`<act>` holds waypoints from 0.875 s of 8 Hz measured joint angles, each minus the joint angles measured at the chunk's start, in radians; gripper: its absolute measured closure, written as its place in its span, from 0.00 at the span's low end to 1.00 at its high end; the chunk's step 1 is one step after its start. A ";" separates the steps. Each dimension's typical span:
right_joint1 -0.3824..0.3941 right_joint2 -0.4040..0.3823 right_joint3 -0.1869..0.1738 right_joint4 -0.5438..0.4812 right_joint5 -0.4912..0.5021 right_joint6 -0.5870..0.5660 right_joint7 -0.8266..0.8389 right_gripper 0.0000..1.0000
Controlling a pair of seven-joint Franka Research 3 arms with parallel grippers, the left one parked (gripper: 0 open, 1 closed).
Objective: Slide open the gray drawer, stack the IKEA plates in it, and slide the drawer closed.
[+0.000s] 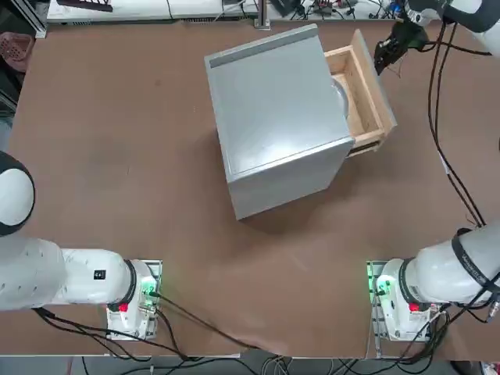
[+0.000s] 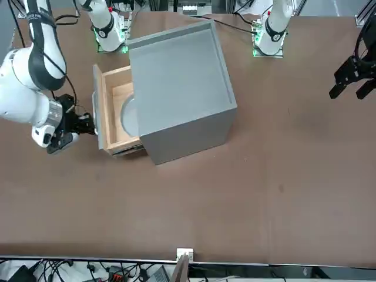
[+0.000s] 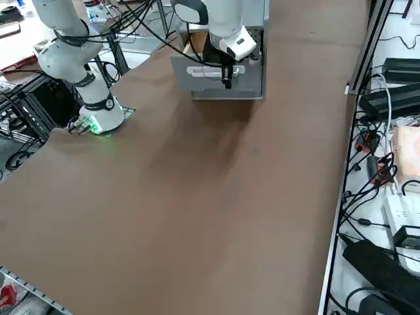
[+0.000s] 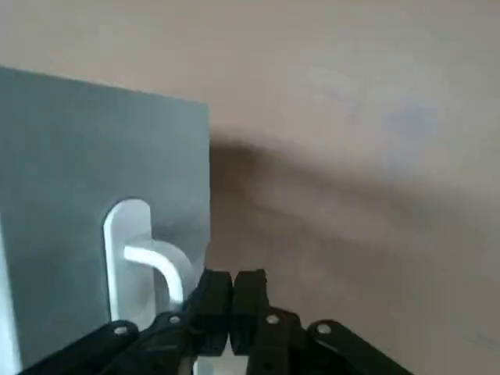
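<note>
Beside the open gray drawer (a plate inside), the right gripper hangs clenched, empty.

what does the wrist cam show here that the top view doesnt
Only the right wrist view shows the pale handle on the drawer's gray front panel, with the shut right gripper right beside it. Only the top view shows the gray cabinet from above and the drawer's wooden inside with a plate partly under the cabinet top. Both show the gray drawer, the gripper at its front, and the brown table.
</note>
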 joint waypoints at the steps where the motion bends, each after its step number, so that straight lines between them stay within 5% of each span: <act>1: 0.038 0.000 0.000 0.000 0.003 0.002 0.056 1.00; 7: 0.244 -0.001 0.001 0.000 0.005 0.038 0.311 1.00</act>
